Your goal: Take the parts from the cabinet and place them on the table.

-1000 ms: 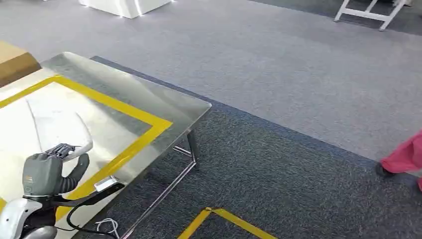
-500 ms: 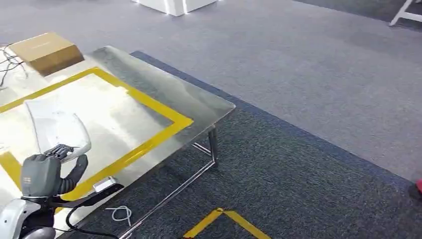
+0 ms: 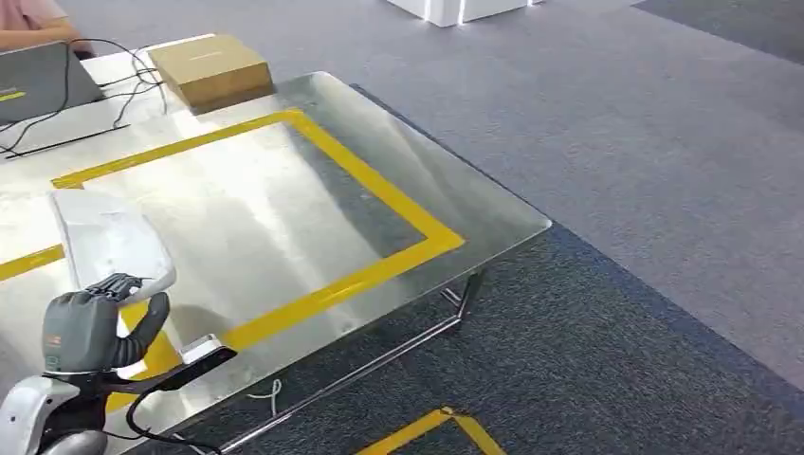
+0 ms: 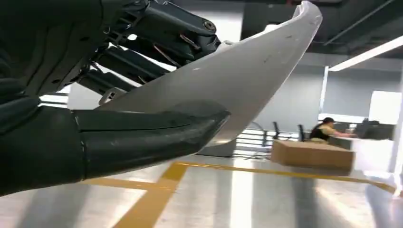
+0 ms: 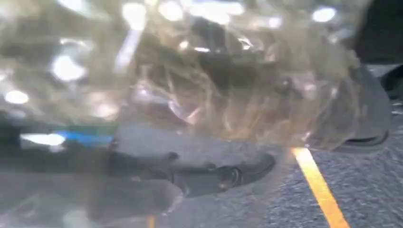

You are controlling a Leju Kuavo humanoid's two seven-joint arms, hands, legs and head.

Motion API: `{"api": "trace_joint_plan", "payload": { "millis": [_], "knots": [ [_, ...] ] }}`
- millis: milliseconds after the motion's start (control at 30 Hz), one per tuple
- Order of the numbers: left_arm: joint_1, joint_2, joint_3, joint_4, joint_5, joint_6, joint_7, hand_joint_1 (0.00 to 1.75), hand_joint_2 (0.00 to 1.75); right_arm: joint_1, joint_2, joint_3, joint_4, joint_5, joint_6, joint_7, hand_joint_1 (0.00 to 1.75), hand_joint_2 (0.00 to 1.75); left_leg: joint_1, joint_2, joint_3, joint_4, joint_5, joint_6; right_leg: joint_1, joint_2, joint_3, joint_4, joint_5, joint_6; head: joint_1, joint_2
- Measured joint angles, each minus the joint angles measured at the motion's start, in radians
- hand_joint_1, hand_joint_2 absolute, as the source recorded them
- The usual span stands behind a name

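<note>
My left hand (image 3: pixel 90 327) grips a white curved plastic part (image 3: pixel 109 237) by its near end and holds it above the steel table (image 3: pixel 284 209), over the area outlined in yellow tape. In the left wrist view the thumb (image 4: pixel 142 135) lies under the white part (image 4: pixel 247 71) and the dark fingers press on it from the other side. In the blurred right wrist view my right hand (image 5: pixel 142 185) holds a clear crinkled plastic bag (image 5: pixel 214 80) above dark carpet.
A cardboard box (image 3: pixel 210 66) sits at the table's far corner, with a laptop (image 3: pixel 43 81) and cables beside it. A person sits at the far left (image 3: pixel 28 19). Yellow tape (image 3: pixel 427 427) marks the dark carpet near the table's legs.
The camera has turned left, so the table has slid right and more of it shows, with the box and laptop. My left hand still holds the white part the same way.
</note>
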Motion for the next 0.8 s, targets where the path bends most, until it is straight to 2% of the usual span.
{"api": "trace_joint_plan", "payload": {
  "millis": [33, 67, 100, 133, 167, 200, 233, 300, 333, 367, 400, 433, 467, 500, 533, 567, 600, 633, 667, 700, 733, 800],
  "knots": [
    [0.0, 0.0, 0.0, 0.0, 0.0, 0.0, 0.0, 1.64, 1.75, 0.002, 0.0, 0.0, 0.0, 0.0, 0.0, 0.0, 0.0, 0.0, 0.0, -0.014, 0.002, 0.0, -0.001, 0.001, 0.0, 0.001, -0.005, -0.01, 0.024, -0.003, 0.0, 0.0],
    [0.0, -0.001, 0.0, 0.0, 0.0, 0.0, 0.0, 1.64, 1.75, 0.002, 0.0, 0.001, 0.0, 0.0, 0.0, 0.002, 0.0, 0.0, -0.001, -0.032, 0.006, 0.0, -0.002, 0.001, 0.001, 0.004, 0.014, -0.072, 0.077, -0.007, 0.0, 0.0],
    [0.0, -0.001, 0.0, 0.0, 0.0, 0.0, 0.0, 1.64, 1.75, 0.001, 0.0, 0.001, 0.0, 0.0, 0.0, 0.002, 0.0, 0.0, -0.001, -0.045, 0.01, 0.0, -0.003, 0.0, 0.001, 0.01, 0.042, -0.144, 0.123, -0.011, 0.0, 0.0],
    [0.0, -0.001, 0.0, 0.0, 0.0, 0.0, 0.0, 1.64, 1.75, 0.0, 0.0, 0.001, 0.0, 0.0, 0.0, 0.001, 0.0, 0.0, -0.001, -0.057, 0.015, 0.0, -0.005, -0.002, 0.001, 0.027, 0.082, -0.24, 0.175, -0.016, 0.0, 0.0],
    [0.001, -0.001, 0.0, 0.0, 0.0, 0.0, 0.0, 1.64, 1.75, 0.0, 0.0, 0.001, 0.0, 0.001, 0.0, 0.001, 0.0, 0.0, 0.001, -0.068, 0.017, 0.0, -0.007, -0.005, -0.001, 0.061, 0.107, -0.289, 0.175, -0.021, 0.0, 0.0],
    [0.002, -0.001, 0.002, -0.001, 0.0, 0.003, 0.0, 1.64, 1.75, -0.001, 0.0, 0.0, 0.001, 0.003, 0.002, 0.001, 0.0, 0.0, -0.001, -0.083, 0.008, 0.004, -0.007, -0.012, -0.006, 0.107, 0.106, -0.3, 0.171, -0.021, -0.001, 0.0],
    [0.007, 0.0, 0.003, -0.001, 0.0, 0.004, 0.0, 1.64, 1.75, -0.002, 0.0, 0.0, 0.001, 0.008, 0.004, -0.011, 0.0, 0.0, 0.004, -0.093, 0.001, 0.007, -0.006, -0.02, -0.005, 0.096, 0.117, -0.303, 0.168, -0.021, -0.001, 0.0],
    [0.027, 0.003, 0.009, -0.004, 0.0, 0.011, 0.0, 1.64, 1.75, -0.001, 0.001, 0.0, 0.005, 0.015, 0.011, -0.012, 0.0, 0.0, 0.011, -0.114, -0.002, 0.002, -0.001, -0.034, 0.002, 0.08, 0.119, -0.303, 0.167, -0.029, -0.002, 0.0],
    [0.036, 0.005, 0.014, -0.006, 0.0, 0.015, 0.0, 1.64, 1.75, -0.001, 0.006, 0.001, 0.007, 0.018, 0.017, -0.012, 0.0, 0.0, 0.009, -0.123, -0.003, 0.003, -0.003, -0.041, -0.006, 0.065, 0.124, -0.313, 0.171, -0.037, -0.001, 0.0],
    [0.044, 0.005, 0.019, -0.006, 0.0, 0.017, 0.0, 1.64, 1.75, -0.003, 0.011, 0.001, 0.012, 0.02, 0.021, -0.012, 0.0, 0.0, 0.005, -0.067, -0.007, 0.019, -0.016, -0.044, -0.007, 0.05, 0.13, -0.319, 0.173, -0.042, -0.005, 0.0],
    [0.043, 0.009, 0.023, -0.008, -0.001, 0.019, 0.0, 1.64, 1.75, -0.002, 0.012, 0.0, 0.016, 0.022, 0.023, -0.013, 0.0, 0.0, 0.004, -0.024, -0.026, 0.059, -0.045, -0.049, -0.006, 0.037, 0.132, -0.321, 0.171, -0.049, -0.011, 0.0],
    [0.041, 0.009, 0.026, -0.009, -0.001, 0.019, 0.0, 1.64, 1.75, -0.001, 0.014, 0.0, 0.02, 0.024, 0.026, -0.013, 0.0, 0.0, 0.004, -0.001, -0.057, 0.124, -0.082, -0.055, -0.006, 0.022, 0.134, -0.321, 0.169, -0.051, -0.011, 0.0],
    [0.042, 0.009, 0.026, -0.009, -0.001, 0.019, 0.001, 1.64, 1.75, 0.0, 0.016, 0.0, 0.024, 0.024, 0.029, -0.013, 0.0, 0.0, 0.007, 0.011, -0.099, 0.209, -0.12, -0.059, -0.005, 0.005, 0.135, -0.321, 0.167, -0.053, -0.011, 0.0],
    [0.047, 0.009, 0.026, -0.009, -0.002, 0.019, 0.001, 1.64, 1.75, 0.0, 0.019, 0.0, 0.027, 0.024, 0.032, -0.013, 0.0, 0.0, 0.009, 0.014, -0.132, 0.275, -0.141, -0.062, -0.005, -0.011, 0.135, -0.32, 0.164, -0.054, -0.011, 0.0],
    [0.05, 0.008, 0.026, -0.009, -0.001, 0.019, 0.001, 1.64, 1.75, 0.0, 0.021, 0.0, 0.029, 0.024, 0.035, -0.013, 0.0, 0.0, 0.009, 0.015, -0.143, 0.294, -0.136, -0.064, -0.004, -0.026, 0.137, -0.32, 0.162, -0.053, -0.011, 0.0],
    [0.051, 0.008, 0.027, -0.009, -0.001, 0.018, 0.001, 1.64, 1.75, 0.0, 0.023, 0.0, 0.032, 0.024, 0.035, -0.013, 0.0, 0.0, 0.01, 0.017, -0.132, 0.273, -0.11, -0.064, -0.004, -0.04, 0.14, -0.32, 0.159, -0.053, -0.011, 0.0],
    [0.051, 0.008, 0.029, -0.009, -0.002, 0.018, 0.001, 1.64, 1.75, -0.001, 0.024, 0.0, 0.034, 0.025, 0.035, -0.013, 0.0, 0.0, 0.009, 0.02, -0.099, 0.21, -0.066, -0.062, -0.004, -0.054, 0.145, -0.32, 0.156, -0.051, -0.011, 0.0],
    [0.051, 0.009, 0.031, -0.009, -0.002, 0.018, 0.002, 1.64, 1.75, -0.003, 0.026, 0.0, 0.035, 0.026, 0.035, -0.013, 0.0, 0.0, 0.008, 0.03, -0.05, 0.121, -0.019, -0.057, -0.003, -0.067, 0.152, -0.32, 0.153, -0.049, -0.011, 0.0],
    [0.051, 0.01, 0.032, -0.009, -0.002, 0.018, 0.002, 1.64, 1.75, -0.004, 0.027, 0.0, 0.037, 0.027, 0.035, -0.013, 0.0, 0.0, 0.003, 0.065, -0.004, 0.038, 0.016, -0.049, -0.002, -0.077, 0.159, -0.32, 0.148, -0.046, -0.011, 0.0],
    [0.049, 0.011, 0.034, -0.009, -0.003, 0.019, 0.002, 1.64, 1.75, -0.004, 0.028, 0.0, 0.039, 0.029, 0.035, -0.013, 0.0, 0.0, -0.01, 0.117, 0.015, 0.006, -0.006, -0.041, 0.003, -0.088, 0.162, -0.32, 0.144, -0.04, -0.011, 0.0],
    [0.048, 0.011, 0.034, -0.011, -0.005, 0.019, 0.002, 1.64, 1.75, -0.005, 0.028, 0.0, 0.039, 0.031, 0.035, -0.013, 0.0, 0.0, -0.012, 0.111, 0.014, -0.003, -0.005, -0.033, 0.007, -0.094, 0.16, -0.318, 0.14, -0.033, -0.012, 0.0],
    [0.052, 0.011, 0.037, -0.011, -0.008, 0.019, 0.002, 1.64, 1.75, -0.007, 0.029, -0.001, 0.04, 0.035, 0.035, -0.012, 0.0, 0.0, -0.014, 0.087, 0.008, -0.003, -0.005, -0.027, 0.007, -0.122, 0.17, -0.325, 0.138, -0.026, -0.011, 0.0]
  ]
}}
